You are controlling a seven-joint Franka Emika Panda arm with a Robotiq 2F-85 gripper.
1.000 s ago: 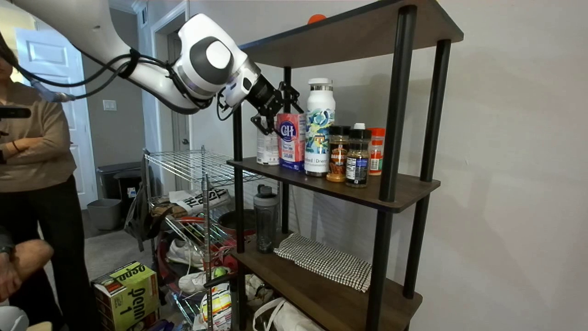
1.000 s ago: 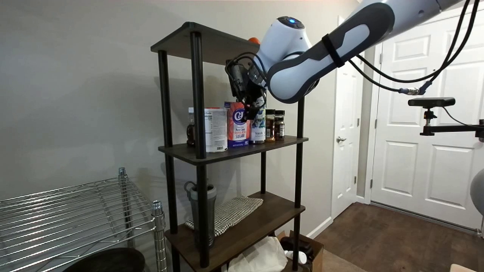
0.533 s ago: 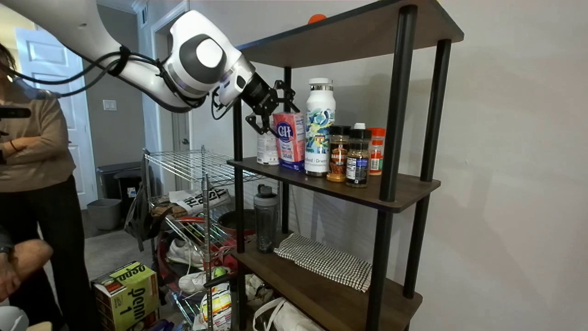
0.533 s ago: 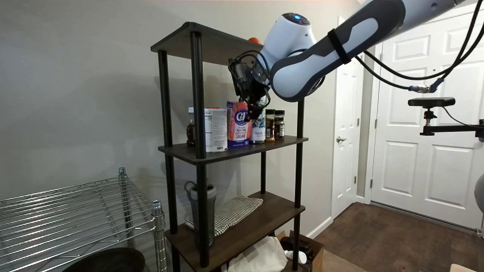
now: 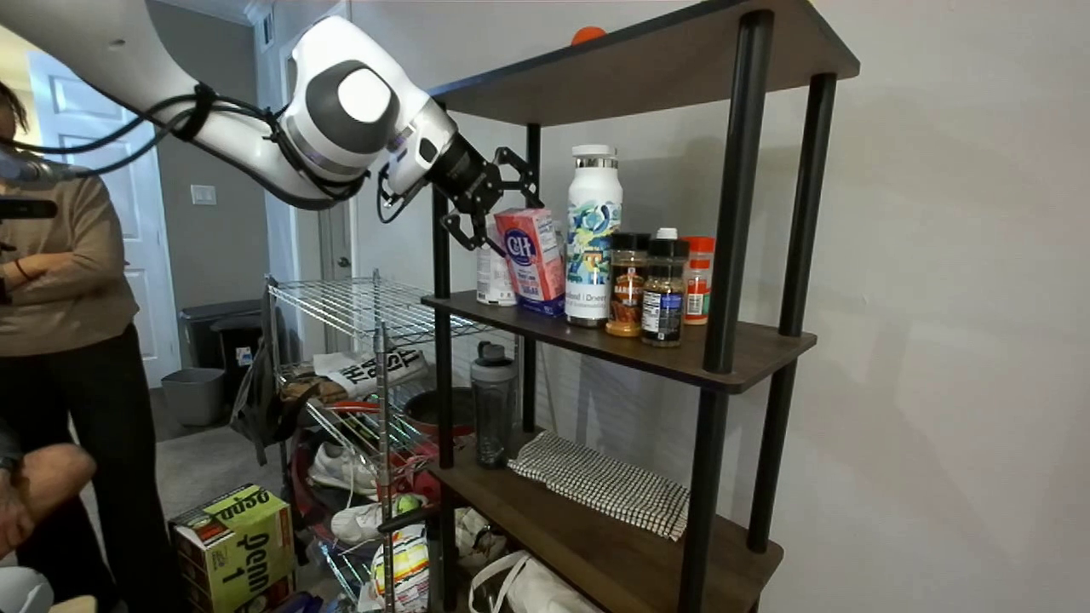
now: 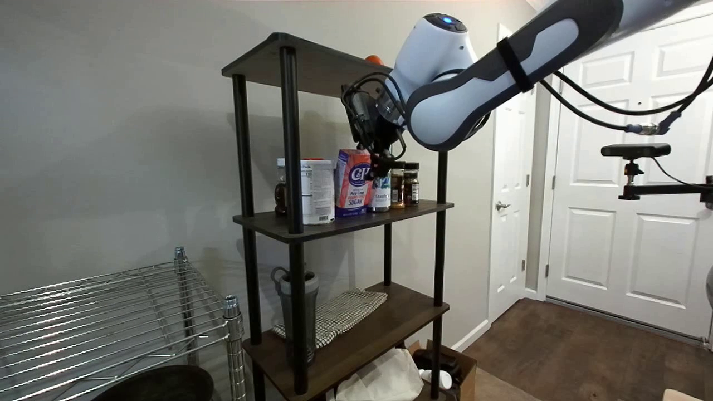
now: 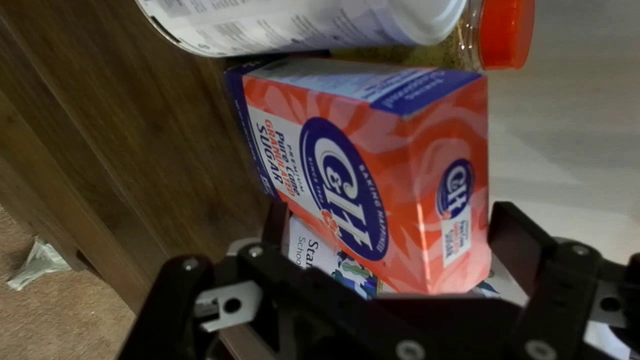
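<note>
Your gripper (image 5: 518, 228) has its jaws wide apart at the top of a red sugar box (image 7: 367, 175) — tilted toward the arm (image 5: 353, 106) on a shelf (image 5: 756, 345), between a white canister (image 6: 318, 192) and a patterned bottle (image 5: 593, 234).

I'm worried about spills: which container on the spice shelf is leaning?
The C&H sugar box: its sides slant, while the can, white bottle and spice jars stand upright.
</note>
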